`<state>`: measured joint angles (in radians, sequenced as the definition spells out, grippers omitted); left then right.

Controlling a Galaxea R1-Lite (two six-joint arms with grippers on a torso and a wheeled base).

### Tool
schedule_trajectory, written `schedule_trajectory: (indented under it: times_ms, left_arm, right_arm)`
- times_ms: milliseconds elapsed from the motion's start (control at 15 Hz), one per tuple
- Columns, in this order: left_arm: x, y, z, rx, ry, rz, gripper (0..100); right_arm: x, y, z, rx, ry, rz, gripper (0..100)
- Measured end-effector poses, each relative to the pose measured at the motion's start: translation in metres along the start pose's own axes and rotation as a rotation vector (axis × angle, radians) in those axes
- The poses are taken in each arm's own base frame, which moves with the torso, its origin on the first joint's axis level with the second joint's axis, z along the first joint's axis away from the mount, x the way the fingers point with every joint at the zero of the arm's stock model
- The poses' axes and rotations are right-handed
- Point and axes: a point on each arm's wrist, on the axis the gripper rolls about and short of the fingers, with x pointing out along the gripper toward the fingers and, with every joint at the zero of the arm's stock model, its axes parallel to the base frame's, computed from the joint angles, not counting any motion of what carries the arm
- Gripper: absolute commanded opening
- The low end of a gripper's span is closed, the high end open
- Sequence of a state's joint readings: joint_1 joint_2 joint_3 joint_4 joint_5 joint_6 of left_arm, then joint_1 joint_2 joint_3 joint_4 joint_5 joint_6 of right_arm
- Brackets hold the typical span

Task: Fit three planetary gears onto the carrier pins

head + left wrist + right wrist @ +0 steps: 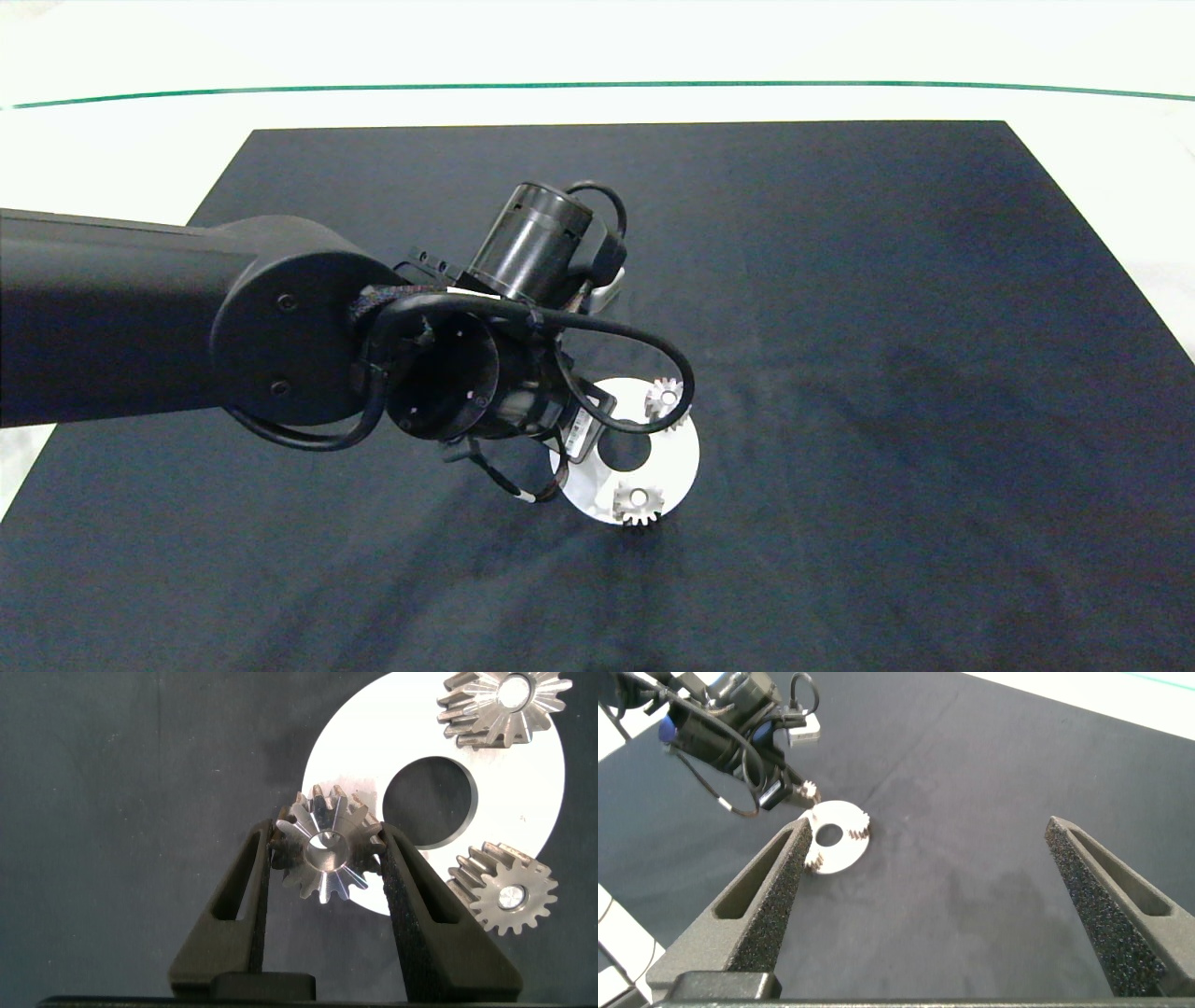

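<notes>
The white disc (537, 803) lies on the dark mat, and two planetary gears (505, 705) (505, 889) sit on it. One carrier pin (510, 896) shows as a flat silvery end inside a gear's bore. My left gripper (329, 833) is shut on the third gear (325, 854), held flat over the disc's rim beside the centre hole. Whatever is under this gear is hidden. In the head view the left arm (439, 364) covers that side of the disc (672, 457); two gears (665, 399) (639, 504) show. My right gripper (929, 826) hangs open well away from the disc (836, 840).
A dark mat (887, 373) covers the white table (121, 149). A green line (597, 86) runs across the table's far side. The left arm's cables (644, 336) loop over the disc.
</notes>
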<state>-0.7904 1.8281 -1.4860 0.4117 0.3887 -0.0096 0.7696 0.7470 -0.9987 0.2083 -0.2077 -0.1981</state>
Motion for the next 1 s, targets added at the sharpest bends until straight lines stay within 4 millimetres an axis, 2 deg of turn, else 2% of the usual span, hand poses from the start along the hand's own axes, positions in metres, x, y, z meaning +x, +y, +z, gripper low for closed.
schedule_trajectory:
  times_ms: [1000]
  left_arm:
    - [0.0066,-0.0035,-0.0047,0.002,0.019,-0.002,0]
  right_arm:
    - [0.0,0.0002,-0.0007,-0.001,0.002,0.002,100]
